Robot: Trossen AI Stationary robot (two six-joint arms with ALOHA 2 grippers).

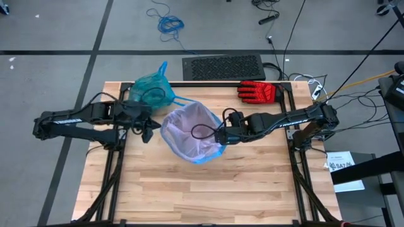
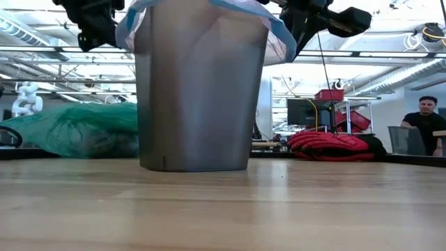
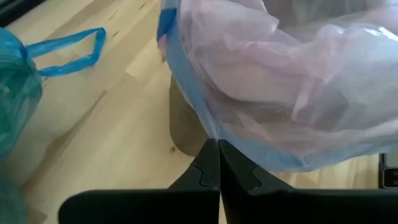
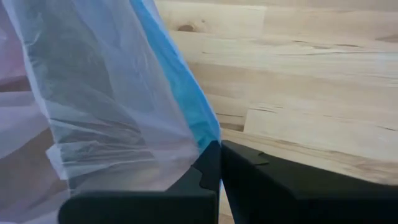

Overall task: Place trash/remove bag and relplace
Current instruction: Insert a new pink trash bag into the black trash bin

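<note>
A grey bin [image 2: 198, 90] stands mid-table, lined with a pale pink-lilac bag [image 1: 191, 131] whose blue-edged rim is folded over the bin's top [image 2: 277, 31]. The full teal bag [image 1: 151, 89] lies on the table by the far left edge, its blue tie [image 3: 69, 53] spread on the wood. I see no loose trash. My left gripper [image 1: 149, 131] is shut just left of the bin, its tips [image 3: 219, 149] beside the liner's rim. My right gripper [image 1: 220, 135] is shut at the liner's right rim. My left gripper has its shut fingertips [image 3: 211, 158] right at the blue hem [image 3: 186, 81] of the lilac liner; I cannot tell whether they touch it. My right gripper pinches the liner's blue hem [image 4: 208, 134] on the bin's right side between its fingers, coming steeply down from the table's right. The film hangs slack over the bin's rim.
A red-and-black glove [image 1: 258, 91] lies at the far right of the table. A black keyboard-like pad [image 1: 222, 66] sits beyond the far edge. Bare wood lies on the near half [image 1: 202, 189]. A person [image 2: 424, 122] sits in the room behind.
</note>
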